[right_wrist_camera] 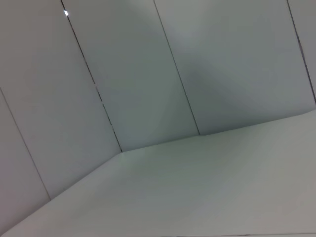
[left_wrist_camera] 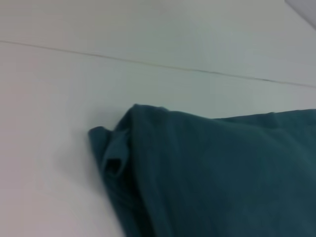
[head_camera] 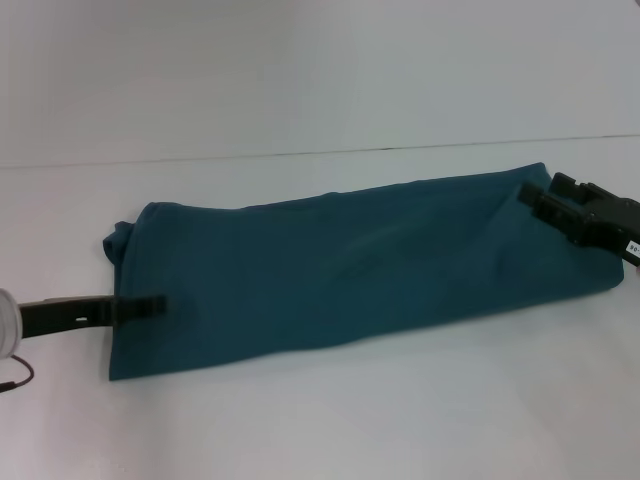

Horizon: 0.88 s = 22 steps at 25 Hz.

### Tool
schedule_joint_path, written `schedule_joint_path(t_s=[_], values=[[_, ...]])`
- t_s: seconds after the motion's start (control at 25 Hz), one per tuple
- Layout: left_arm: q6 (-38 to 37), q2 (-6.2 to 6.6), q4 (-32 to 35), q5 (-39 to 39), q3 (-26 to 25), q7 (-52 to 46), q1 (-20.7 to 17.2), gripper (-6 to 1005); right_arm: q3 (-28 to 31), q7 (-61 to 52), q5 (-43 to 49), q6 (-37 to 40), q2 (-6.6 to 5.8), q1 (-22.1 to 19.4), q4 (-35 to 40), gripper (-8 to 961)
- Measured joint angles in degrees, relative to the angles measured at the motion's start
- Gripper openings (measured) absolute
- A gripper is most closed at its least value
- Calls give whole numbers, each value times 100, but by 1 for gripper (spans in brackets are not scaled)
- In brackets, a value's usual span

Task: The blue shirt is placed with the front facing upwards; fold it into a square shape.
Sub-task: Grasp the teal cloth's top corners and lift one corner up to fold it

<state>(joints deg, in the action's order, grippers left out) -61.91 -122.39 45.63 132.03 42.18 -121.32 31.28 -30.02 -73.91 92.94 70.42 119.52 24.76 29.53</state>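
Head view: left gripper (head_camera: 150, 305) and right gripper (head_camera: 545, 205) low over opposite ends of the blue shirt (head_camera: 340, 265), finger state unclear.

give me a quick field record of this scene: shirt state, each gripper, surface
shirt: blue shirt folded into a long band lying across the table, no lettering showing
shirt left end: bunched, layered fold
left gripper: low over the shirt's left end
right gripper: over the shirt's far right corner
surface: white table
square fold: not yet done
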Motion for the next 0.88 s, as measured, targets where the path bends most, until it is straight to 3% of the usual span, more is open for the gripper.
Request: schedule_joint_path(t_s=[0.2, 0.88], values=[[96, -91, 215, 158, -1, -69, -95, 848, -1, -9, 0, -3, 0, -5, 0, 663], [10, -96, 141, 155, 38, -42, -86, 789, 8, -43, 3, -27, 0, 2, -54, 662]])
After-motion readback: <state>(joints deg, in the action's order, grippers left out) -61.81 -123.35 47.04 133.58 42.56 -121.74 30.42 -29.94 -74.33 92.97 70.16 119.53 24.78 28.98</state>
